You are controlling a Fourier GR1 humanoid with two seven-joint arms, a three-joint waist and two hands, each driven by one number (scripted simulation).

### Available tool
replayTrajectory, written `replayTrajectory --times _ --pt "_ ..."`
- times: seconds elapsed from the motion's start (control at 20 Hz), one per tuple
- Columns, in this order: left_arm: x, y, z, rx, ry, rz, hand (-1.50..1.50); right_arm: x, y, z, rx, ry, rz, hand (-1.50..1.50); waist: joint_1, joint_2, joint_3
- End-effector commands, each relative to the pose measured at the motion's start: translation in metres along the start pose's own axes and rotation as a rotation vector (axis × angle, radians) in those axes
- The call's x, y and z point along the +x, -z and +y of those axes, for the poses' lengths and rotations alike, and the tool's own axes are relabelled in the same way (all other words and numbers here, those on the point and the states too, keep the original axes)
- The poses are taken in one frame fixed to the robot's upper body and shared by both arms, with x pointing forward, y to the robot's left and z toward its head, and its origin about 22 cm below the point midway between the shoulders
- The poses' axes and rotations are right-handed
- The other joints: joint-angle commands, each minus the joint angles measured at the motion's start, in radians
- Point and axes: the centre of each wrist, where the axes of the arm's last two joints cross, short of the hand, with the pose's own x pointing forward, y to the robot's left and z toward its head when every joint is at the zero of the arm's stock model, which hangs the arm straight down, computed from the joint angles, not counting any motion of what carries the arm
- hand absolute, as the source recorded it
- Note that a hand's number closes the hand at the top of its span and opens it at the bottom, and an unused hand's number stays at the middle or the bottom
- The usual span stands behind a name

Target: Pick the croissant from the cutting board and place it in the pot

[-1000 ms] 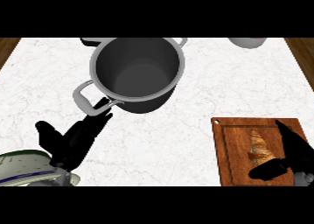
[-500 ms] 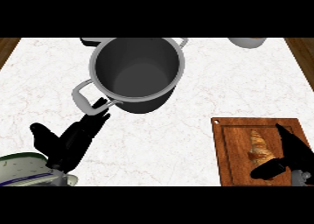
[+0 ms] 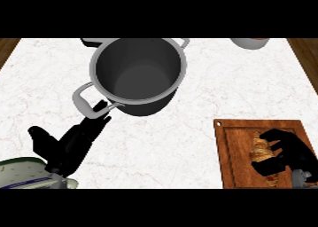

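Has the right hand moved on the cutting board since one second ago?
Yes. The right hand has shifted left across the cutting board and now curls over the croissant, which earlier lay partly covered by its thumb.

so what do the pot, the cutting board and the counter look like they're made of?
Pot: looks like brushed metal, grey with a pale sheen on its rim and loop handles. Cutting board: likely wood, reddish-brown with grain streaks and a darker border. Counter: seems to be white marble or a similar stone, judging by its faint veining.
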Motion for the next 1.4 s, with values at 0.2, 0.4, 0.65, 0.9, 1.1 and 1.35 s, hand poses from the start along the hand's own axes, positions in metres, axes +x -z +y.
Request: replayTrajectory --times 0.2,0.4,0.65,0.9,1.1,1.35 --pt "-0.003 0.007 -0.008 -0.007 0.005 0.017 0.0 0.07 -0.073 0.085 0.009 -0.003 -0.023 1.5 0.003 0.001 0.001" --pt "0.001 0.005 -0.006 -0.032 0.022 0.017 0.0 0.098 -0.128 0.117 0.04 0.003 0.008 1.5 0.012 -0.004 0.0" --pt "0.011 0.01 -0.002 -0.007 0.016 0.003 0.0 0.112 -0.162 0.153 -0.019 -0.048 0.004 1.5 0.016 0.001 0.002" --pt "-0.002 0.003 -0.001 0.006 -0.001 -0.001 0.0 0.11 -0.17 0.15 -0.101 -0.052 -0.025 1.5 -0.001 -0.003 0.0" --pt "-0.002 0.002 0.002 0.039 0.003 0.002 0.0 0.114 -0.169 0.129 -0.324 -0.069 -0.03 1.5 -0.031 -0.013 -0.003" --pt "-0.002 -0.006 0.006 0.036 -0.003 0.011 0.0 0.119 -0.197 0.097 -0.464 0.0 -0.124 1.5 -0.022 -0.015 -0.002"
